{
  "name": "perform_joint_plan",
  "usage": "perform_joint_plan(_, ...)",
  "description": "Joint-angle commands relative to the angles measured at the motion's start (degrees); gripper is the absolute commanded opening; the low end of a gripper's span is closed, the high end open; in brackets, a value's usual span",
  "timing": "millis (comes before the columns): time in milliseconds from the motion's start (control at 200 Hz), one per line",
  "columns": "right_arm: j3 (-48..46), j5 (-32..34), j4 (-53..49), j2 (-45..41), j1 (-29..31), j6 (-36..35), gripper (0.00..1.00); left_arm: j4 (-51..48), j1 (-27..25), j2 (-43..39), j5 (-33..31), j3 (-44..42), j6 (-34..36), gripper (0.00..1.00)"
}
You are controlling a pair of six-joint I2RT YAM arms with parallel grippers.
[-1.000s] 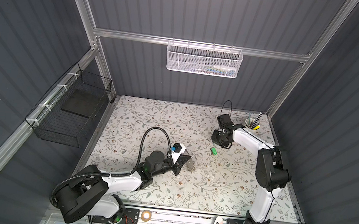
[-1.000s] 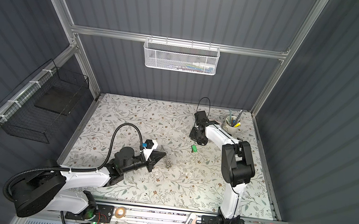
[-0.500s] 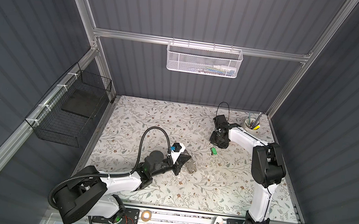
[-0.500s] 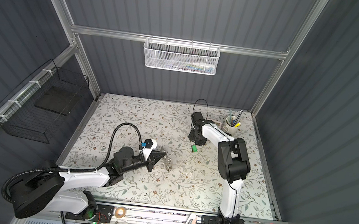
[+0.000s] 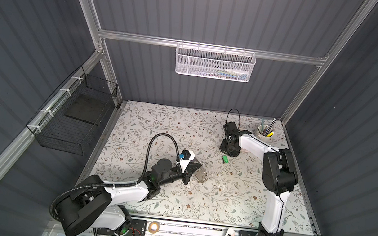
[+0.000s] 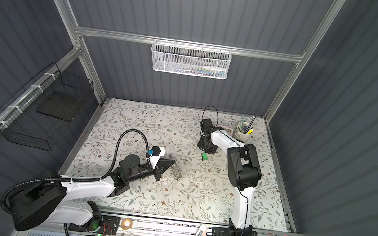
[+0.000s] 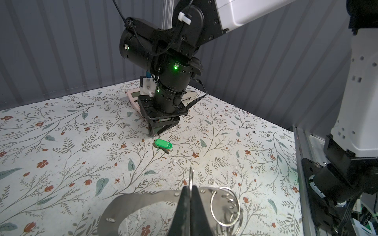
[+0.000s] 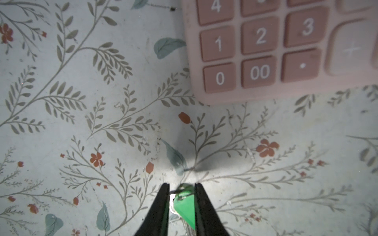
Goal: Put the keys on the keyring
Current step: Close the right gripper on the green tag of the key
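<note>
Both arms are the same build: left arm [image 5: 123, 190] and right arm [image 5: 254, 144] have white shell links, black cylindrical joints and black bases. Left carries a fat black corrugated conduit [image 5: 163, 134], plus a blue connector [image 5: 181, 156] at the white wrist bracket. Right has a thin black cable loop [image 5: 234, 109], white zip tie [image 7: 184, 17], green status LEDs [image 7: 175, 67] and cap screws [image 7: 214, 20] on the joint housings. On the right hand [image 8: 181, 191], black wedge fingers [image 8: 158, 206].

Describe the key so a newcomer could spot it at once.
On the floral table, find the right tool, pointing down near the pink calculator. The key lies flat by its tips. It alone on the table is bright green, with a short dark blade, unlike the silvery keyring in the left tool.
</note>
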Motion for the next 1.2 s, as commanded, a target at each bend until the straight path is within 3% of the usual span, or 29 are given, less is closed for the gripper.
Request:
perform_joint_plan(0,0.7,-0.2,-0.6,1.5,0.3,0.2,0.24,3.2,-0.2,-1.7,0.8,0.7,-0.4,0.00)
perform_joint_plan(425,-0.8,-2.2,0.4,1.3,0.4,-0.9,0.15,3.2,-0.2,-1.9,0.8,0.7,-0.6,0.00)
perform_joint_plan(660,-5.3,-1.9,2.0,-3.0,0.9,-1.7,0.09,3.1,-0.2,-1.9,0.8,0.7,-0.3,0.00)
perform_joint_plan(810,-11.1,-8.1,6.1,-8.3,-0.8,-0.9,0.05,3.0,-0.1,-2.1,0.7,0.6,-0.3,0.00)
perform_joint_plan(1051,-16.2,-3.1,6.5,-17.5,-0.9,-3.5,0.15,3.0,-0.2,-2.4,1.2,0.7,-0.7,0.00)
perform_joint_plan(1196,-14.2,3.7,2.3,-16.5,1.7,-6.7,0.24,3.1,-0.2,-2.4,1.3,0.8,-0.8,0.00)
